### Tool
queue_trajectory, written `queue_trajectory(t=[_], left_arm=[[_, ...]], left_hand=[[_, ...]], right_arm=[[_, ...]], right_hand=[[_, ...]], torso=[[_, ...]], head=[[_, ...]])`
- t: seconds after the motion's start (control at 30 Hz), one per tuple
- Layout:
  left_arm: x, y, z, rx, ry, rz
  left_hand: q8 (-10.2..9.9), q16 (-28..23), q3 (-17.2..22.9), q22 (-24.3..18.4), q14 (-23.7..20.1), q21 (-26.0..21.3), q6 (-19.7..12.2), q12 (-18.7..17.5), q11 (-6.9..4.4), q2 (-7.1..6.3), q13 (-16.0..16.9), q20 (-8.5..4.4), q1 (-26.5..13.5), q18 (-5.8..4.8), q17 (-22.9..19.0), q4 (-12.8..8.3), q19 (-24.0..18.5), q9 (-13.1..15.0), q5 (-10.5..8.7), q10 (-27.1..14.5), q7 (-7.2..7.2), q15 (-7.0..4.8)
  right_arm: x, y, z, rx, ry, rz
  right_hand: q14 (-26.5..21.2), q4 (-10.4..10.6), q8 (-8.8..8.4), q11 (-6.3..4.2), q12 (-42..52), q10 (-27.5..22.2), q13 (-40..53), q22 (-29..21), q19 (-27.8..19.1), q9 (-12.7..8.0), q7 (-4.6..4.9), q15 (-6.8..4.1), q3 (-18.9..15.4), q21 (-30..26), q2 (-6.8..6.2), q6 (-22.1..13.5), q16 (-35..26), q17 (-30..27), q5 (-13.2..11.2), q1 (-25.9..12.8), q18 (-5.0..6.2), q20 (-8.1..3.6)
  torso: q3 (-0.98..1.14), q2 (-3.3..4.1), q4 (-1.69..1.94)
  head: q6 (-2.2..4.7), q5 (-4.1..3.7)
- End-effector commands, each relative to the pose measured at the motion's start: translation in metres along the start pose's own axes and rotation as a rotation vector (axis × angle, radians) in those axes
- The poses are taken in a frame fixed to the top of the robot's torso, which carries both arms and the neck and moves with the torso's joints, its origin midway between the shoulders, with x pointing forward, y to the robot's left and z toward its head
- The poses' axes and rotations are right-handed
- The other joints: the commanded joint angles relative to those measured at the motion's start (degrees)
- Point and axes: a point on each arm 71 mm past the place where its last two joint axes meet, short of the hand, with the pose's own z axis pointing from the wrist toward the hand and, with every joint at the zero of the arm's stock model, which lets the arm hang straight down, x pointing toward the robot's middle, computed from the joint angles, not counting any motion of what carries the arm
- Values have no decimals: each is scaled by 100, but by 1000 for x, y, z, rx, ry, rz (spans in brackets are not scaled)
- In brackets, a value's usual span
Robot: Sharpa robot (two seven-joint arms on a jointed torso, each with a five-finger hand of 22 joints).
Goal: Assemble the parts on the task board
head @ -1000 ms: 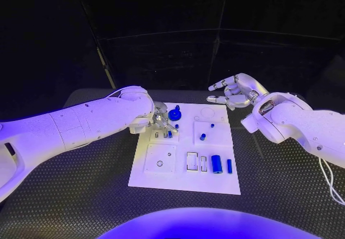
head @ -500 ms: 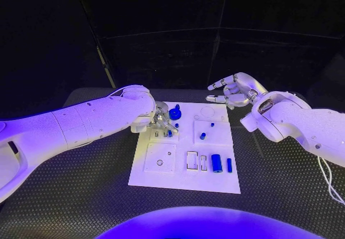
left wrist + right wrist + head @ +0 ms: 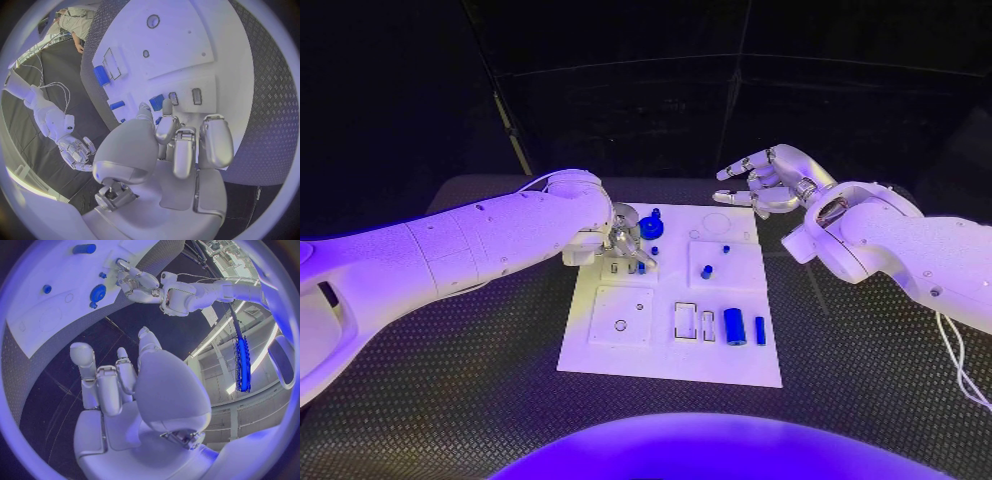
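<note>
The white task board [image 3: 671,355] lies mid-table. My left hand [image 3: 620,243] hangs over its far left corner, fingers curled down. In the left wrist view the thumb and a finger [image 3: 167,107] pinch a small blue part [image 3: 156,101] at the board surface beside two small slots [image 3: 197,96]. A round blue gear [image 3: 651,230] stands just behind that hand. My right hand [image 3: 766,185] hovers past the board's far right corner, fingers apart and holding nothing. Its own view shows the board [image 3: 37,315], the gear [image 3: 97,292] and my left hand [image 3: 134,282].
A thick blue cylinder [image 3: 734,327] and a thin blue pin [image 3: 760,332] lie at the board's near right, beside two white rectangular slots [image 3: 685,322]. Small blue pegs [image 3: 707,271] stand mid-board. A round hole [image 3: 620,326] sits on the near left.
My right hand has stayed in nearly the same place. My left hand keeps its place over the small blue part, with hardly any shift.
</note>
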Motion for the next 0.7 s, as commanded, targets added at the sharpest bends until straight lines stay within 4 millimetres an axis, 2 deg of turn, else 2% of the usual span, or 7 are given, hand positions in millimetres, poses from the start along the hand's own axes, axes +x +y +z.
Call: queue_trajectory(t=[0.03, 0.27, 0.4, 0.47, 0.57, 0.7], left_arm=[[0, -1, 0, 0, 17, -3], [0, -2, 0, 1, 15, -6], [0, -2, 0, 5, 9, -18], [0, -2, 0, 9, 6, -30], [-1, -2, 0, 13, 3, -49], [-1, 1, -1, 17, -1, -72]], left_hand=[[28, 18, 74, 11, 605, 32, -54, -28, 11, 27, -8, 0, 126, -72, 1508, -30, -60, 21, 5, -46, -9, -5], [52, 18, 413, 21, 605, 33, -123, -52, -14, 213, -20, -10, 582, -68, 1508, -282, -77, 91, 9, -63, -35, -22], [37, 18, 735, 20, 605, 27, -188, -90, -39, 331, -43, -29, 916, -65, 1508, -479, -91, 114, 12, -90, -60, -43], [10, 18, 1017, 32, 605, 31, -250, -139, -53, 404, -77, -46, 1181, -66, 1508, -645, -92, 118, 12, -125, -71, -60], [-3, 18, 1350, 44, 605, 34, -293, -205, -36, 367, -129, -46, 1292, -70, 1508, -733, -96, 135, 16, -161, -44, -47], [18, 18, 1975, 69, 605, 38, -299, -256, -29, 112, -168, -27, 1149, -70, 1508, -696, -101, 193, 36, -156, -29, -24]], right_arm=[[0, 2, 1, -6, 7, -5], [0, 2, 1, -7, 7, -11], [0, 1, 1, -6, 7, -13], [0, 1, 1, -5, 8, -13], [0, 0, 1, -4, 9, -14], [0, 0, 1, -2, 10, -14]], right_hand=[[297, -6, 29, -12, -32, -12, -3, -6, -29, 4, -1, -46, -30, -30, 76, 27, -38, 203, 28, 9, 103, -11], [297, -10, 31, -13, -31, -11, -2, -10, -30, 4, -2, -46, -30, -33, 80, 28, -41, 199, 35, 16, 104, -12], [297, -19, 34, -15, -33, -13, -6, -19, -32, 4, -3, -48, -30, -40, 91, 30, -44, 197, 52, 33, 105, -14], [297, -23, 37, -16, -31, -12, -5, -21, -31, 4, -4, -50, -31, -43, 97, 31, -45, 197, 65, 42, 105, -15], [298, -28, 39, -18, -30, -11, -5, -20, -28, 4, -5, -51, -34, -44, 104, 32, -46, 196, 83, 51, 104, -16], [298, -31, 41, -19, -29, -11, -5, -22, -28, 4, -6, -52, -36, -46, 107, 33, -47, 197, 95, 56, 105, -17]], torso=[[0, 2, -2], [-1, 6, -4], [-2, 1, 1], [-3, 2, 5], [-2, 2, 2], [-2, 1, 3]], head=[[-1, 4], [-7, -2], [-11, -5], [-15, -5], [-22, 1], [-20, 5]])
